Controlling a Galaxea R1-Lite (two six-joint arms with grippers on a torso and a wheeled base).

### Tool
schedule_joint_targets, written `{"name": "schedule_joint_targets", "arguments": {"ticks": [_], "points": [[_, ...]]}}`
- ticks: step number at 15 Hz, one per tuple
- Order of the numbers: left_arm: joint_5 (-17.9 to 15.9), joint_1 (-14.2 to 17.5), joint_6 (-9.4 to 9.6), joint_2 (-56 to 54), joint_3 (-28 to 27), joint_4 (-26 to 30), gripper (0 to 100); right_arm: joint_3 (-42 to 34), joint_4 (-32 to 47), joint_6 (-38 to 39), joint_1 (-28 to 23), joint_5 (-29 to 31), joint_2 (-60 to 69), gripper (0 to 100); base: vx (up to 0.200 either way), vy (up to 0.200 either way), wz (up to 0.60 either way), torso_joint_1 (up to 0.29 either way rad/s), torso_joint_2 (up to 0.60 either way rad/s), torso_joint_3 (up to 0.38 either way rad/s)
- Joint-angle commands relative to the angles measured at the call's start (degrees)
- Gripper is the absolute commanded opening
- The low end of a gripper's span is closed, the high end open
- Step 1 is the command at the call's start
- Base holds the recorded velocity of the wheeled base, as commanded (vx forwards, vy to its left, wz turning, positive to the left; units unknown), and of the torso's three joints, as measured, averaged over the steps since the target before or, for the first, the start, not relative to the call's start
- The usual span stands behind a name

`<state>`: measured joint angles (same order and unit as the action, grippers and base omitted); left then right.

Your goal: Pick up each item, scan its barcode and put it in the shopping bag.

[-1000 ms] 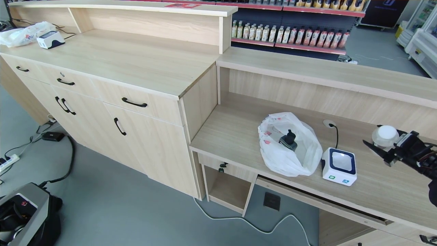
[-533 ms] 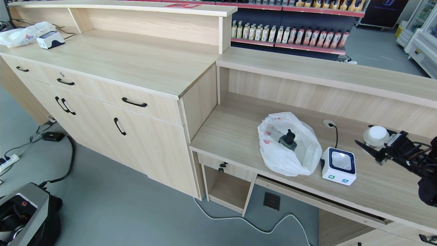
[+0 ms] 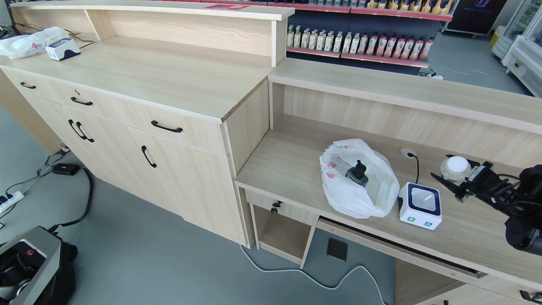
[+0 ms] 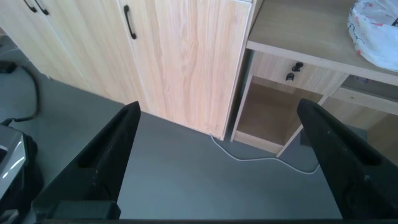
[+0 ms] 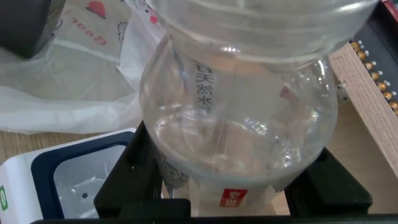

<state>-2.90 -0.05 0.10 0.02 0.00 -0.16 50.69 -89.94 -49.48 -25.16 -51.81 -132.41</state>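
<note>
Two bags (image 3: 348, 197) (image 3: 21, 44), two scanners (image 3: 420, 206) (image 3: 62, 48), one held bottle (image 3: 456, 166)

A: Free lanes on the desk (image 3: 292, 165)?
B: Bare wood left of the shopping bag (image 3: 351, 195), up to the tall cabinet's side panel (image 3: 247, 123). Bare wood again right of the barcode scanner (image 3: 420, 206).
A: Obstacles?
B: Bag and scanner side by side, no gap visible. Scanner cable (image 3: 418, 167) arcs behind them. Back panel (image 3: 381, 112) and upper ledge (image 3: 402, 87) close the far side. Right claw (image 3: 446, 169), clamped on a clear bottle (image 3: 456, 166), hangs just beyond the scanner's right rear corner.
</note>
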Motion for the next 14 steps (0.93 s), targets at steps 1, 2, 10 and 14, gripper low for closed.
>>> {"name": "schedule_joint_targets", "arguments": {"ticks": [1, 2, 10, 14], "points": [[0.0, 0.0, -0.01, 0.0, 0.0, 0.0, 100, 0.3, -0.1, 0.1, 1.0, 0.0, -1.0, 0, 0.000, 0.000, 0.00, 0.000, 0.00, 0.000], [0.0, 0.0, -0.01, 0.0, 0.0, 0.0, 100, 0.5, -0.1, 0.0, 1.5, 0.0, -1.2, 0, 0.000, 0.000, 0.00, 0.000, 0.00, 0.000], [0.0, 0.0, -0.01, 0.0, 0.0, 0.0, 100, 5.2, -0.1, 0.0, 5.6, -0.4, -2.4, 0, 0.000, 0.000, 0.00, 0.000, 0.00, 0.000], [0.0, 0.0, -0.01, 0.0, 0.0, 0.0, 100, 7.8, -0.1, -0.3, 6.0, -0.5, -4.3, 0, 0.000, 0.000, 0.00, 0.000, 0.00, 0.000]]}}
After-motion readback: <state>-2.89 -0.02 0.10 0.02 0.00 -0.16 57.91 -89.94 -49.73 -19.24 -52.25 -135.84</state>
